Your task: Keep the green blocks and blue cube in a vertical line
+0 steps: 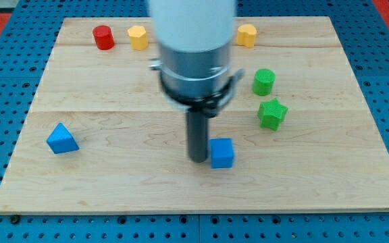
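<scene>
A blue cube sits on the wooden board a little below its middle. My tip is right beside the cube's left side, touching or nearly touching it. A green cylinder stands to the upper right of the cube. A green star-shaped block lies just below the cylinder. The two green blocks are roughly one above the other, and the blue cube lies lower and to their left.
A blue triangular block lies at the board's left. A red cylinder and a yellow block sit at the top left. Another yellow block sits at the top, right of the arm's body. The board lies on blue pegboard.
</scene>
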`<state>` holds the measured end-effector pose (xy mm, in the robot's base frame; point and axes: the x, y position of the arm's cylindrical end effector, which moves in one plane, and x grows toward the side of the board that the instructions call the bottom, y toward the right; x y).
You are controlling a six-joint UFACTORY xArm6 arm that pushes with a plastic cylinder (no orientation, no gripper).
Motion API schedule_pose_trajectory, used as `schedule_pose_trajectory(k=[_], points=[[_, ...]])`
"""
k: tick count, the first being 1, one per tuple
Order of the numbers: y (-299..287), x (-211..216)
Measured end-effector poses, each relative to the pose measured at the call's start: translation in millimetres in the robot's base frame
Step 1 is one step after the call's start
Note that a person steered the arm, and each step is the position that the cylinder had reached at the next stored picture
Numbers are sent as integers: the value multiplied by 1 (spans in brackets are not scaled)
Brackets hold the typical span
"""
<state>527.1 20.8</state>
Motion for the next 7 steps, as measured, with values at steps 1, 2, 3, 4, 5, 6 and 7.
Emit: schedule_pose_trajectory(k=[1,2,3,4,5,6,7], points=[[26,-9],[56,-8],[54,14],[61,53],[87,48],[94,25],[110,31]])
